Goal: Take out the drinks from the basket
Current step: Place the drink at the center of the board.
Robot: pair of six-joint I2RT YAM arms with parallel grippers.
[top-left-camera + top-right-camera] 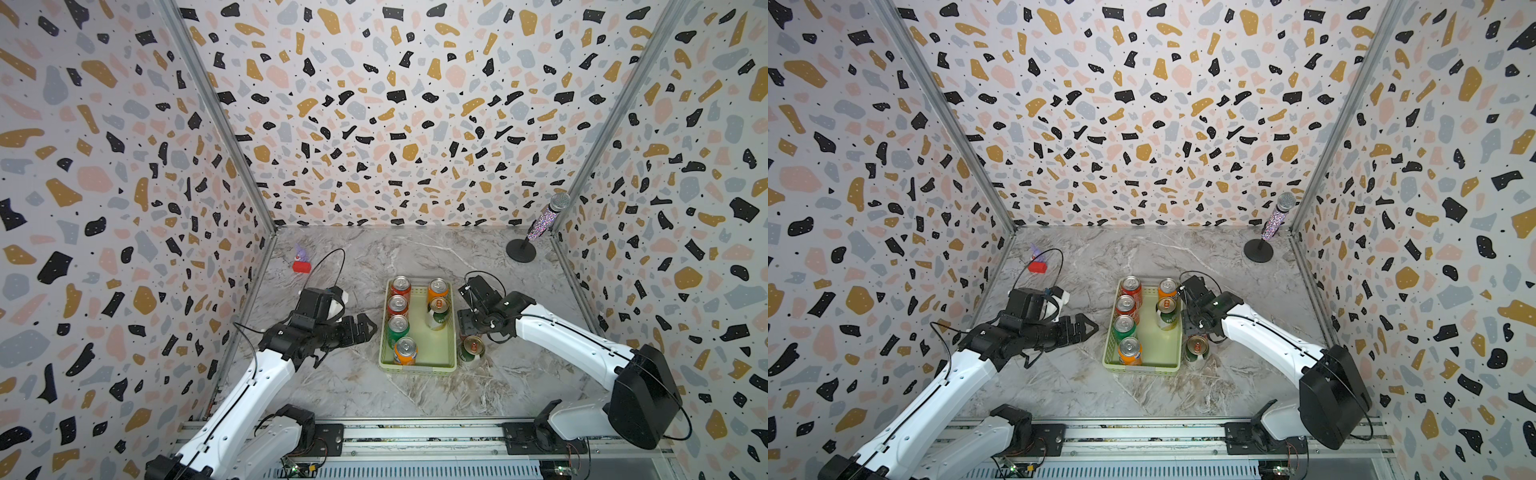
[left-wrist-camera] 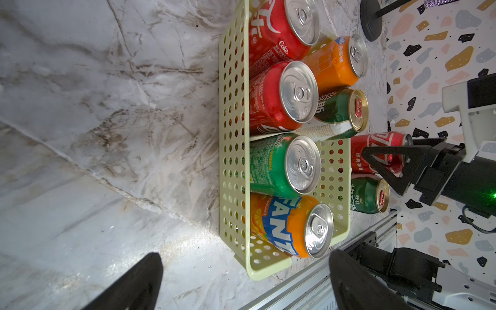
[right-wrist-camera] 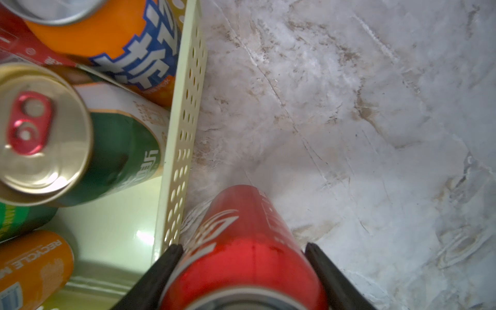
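Nearest the base, on the grey marbled tabletop just right of the shallow pale yellow-green perforated plastic basket: one dark green aluminium can with a gold top, upright, already out. Just beyond it, pinching a red aluminium cola can in the right gripper, just beside the basket's outer wall; cannot tell whether its base touches the table. Across the basket, holding the left gripper spread wide and empty. Inside, near to far: an orange can with a blue Fanta label, a bright green can, a red can and another red can along the left wall; a dark green-and-white can and a second orange can along the right.

Risks toppling the red can if let go before landing flat. Risks knocking the gold-topped can over on pulling back toward the base, or catching the basket rim and dragging the whole load, with so little gap on either side.

Hides the held can under the right wrist in both top views; shows the pinch only in the wrist views. Leaves the standing gold-topped can out of the right wrist view; shows it beside the red one in the left wrist view. Far corners, top views only: a glittery microphone on a round black stand and a small red-and-purple toy
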